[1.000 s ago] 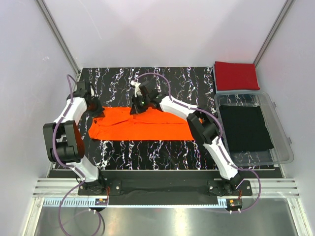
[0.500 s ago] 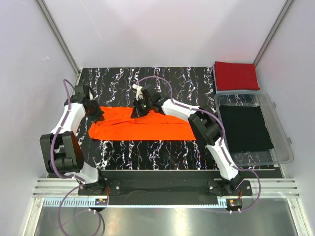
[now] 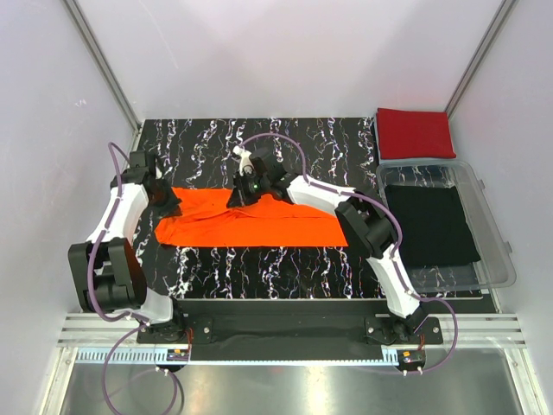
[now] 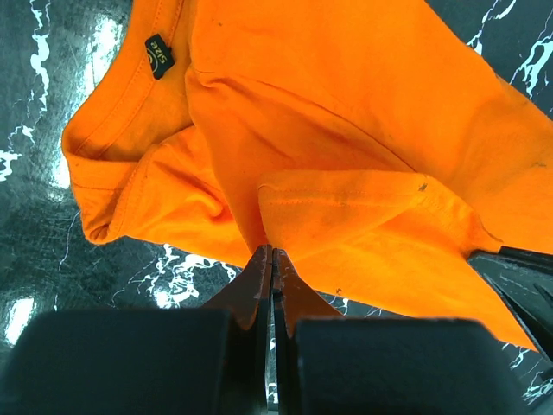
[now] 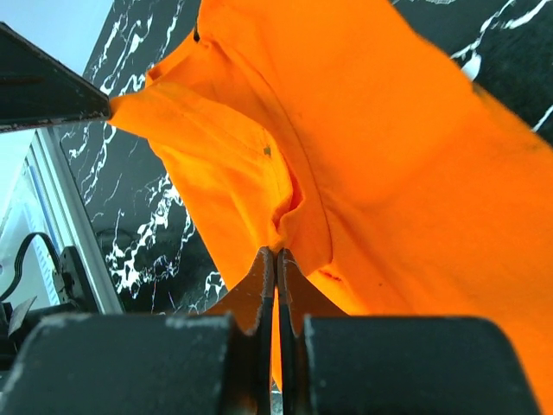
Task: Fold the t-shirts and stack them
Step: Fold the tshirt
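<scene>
The orange t-shirt (image 3: 259, 223) lies in a long band across the black marble table (image 3: 328, 138). My left gripper (image 3: 169, 204) is shut on the cloth at the shirt's far left corner. In the left wrist view the left gripper (image 4: 273, 256) pinches a sleeve fold of the orange t-shirt (image 4: 346, 130), near the collar label. My right gripper (image 3: 238, 197) is shut on a fold near the middle. In the right wrist view the right gripper (image 5: 276, 256) grips a bunched fold of the orange t-shirt (image 5: 389, 156). The red t-shirt (image 3: 416, 132) lies folded at the back right.
A clear plastic bin (image 3: 510, 259) with a black cloth (image 3: 430, 225) in it stands on the right, just in front of the red tee. White walls and metal posts close in the table on three sides.
Both grippers have stayed shut on the orange tee. The left arm has risen a little and moved slightly toward the front, and the raised cloth between the grippers is still ridged.
</scene>
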Robot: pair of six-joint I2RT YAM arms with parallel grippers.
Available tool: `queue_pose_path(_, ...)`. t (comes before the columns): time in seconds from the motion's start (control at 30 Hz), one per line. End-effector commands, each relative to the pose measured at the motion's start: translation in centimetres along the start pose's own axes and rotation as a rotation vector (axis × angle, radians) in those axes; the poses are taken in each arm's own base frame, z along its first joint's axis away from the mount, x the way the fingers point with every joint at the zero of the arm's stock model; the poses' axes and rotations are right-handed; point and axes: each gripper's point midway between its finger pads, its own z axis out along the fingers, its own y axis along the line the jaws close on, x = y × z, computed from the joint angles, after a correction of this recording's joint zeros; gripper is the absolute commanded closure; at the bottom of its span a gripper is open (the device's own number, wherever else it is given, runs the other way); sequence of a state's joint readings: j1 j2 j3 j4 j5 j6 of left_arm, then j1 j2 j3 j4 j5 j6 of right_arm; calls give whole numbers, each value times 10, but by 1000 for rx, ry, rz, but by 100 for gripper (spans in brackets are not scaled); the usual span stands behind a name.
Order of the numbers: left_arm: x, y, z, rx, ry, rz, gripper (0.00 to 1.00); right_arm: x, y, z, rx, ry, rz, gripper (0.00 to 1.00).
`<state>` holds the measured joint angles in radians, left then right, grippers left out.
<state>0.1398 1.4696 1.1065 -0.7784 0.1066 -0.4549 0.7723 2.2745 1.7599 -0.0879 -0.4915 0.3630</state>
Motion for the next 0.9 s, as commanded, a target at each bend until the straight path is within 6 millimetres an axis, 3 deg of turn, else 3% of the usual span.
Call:
queue_pose_path(0.0,-1,2,-10,-3,-34,-8,100,-22,39,-17,-76,-66,-46,100)
queue_pose_path(0.13,8,4,-8,-2,-12,-4,100,-13,37,-11,-85,-42,-27,100)
queue_pose_path(0.33,26,25,10,-85,47,-1,100,2,29,-1,-90,-4,1,100)
queue_pose_path(0.47,25,40,22,-170,49,-11,100,6,25,3,-83,4,17,100)
queue_pose_path(0.87,9,35,32,-168,34,-18,100,27,8,2,-17,38,39,100)
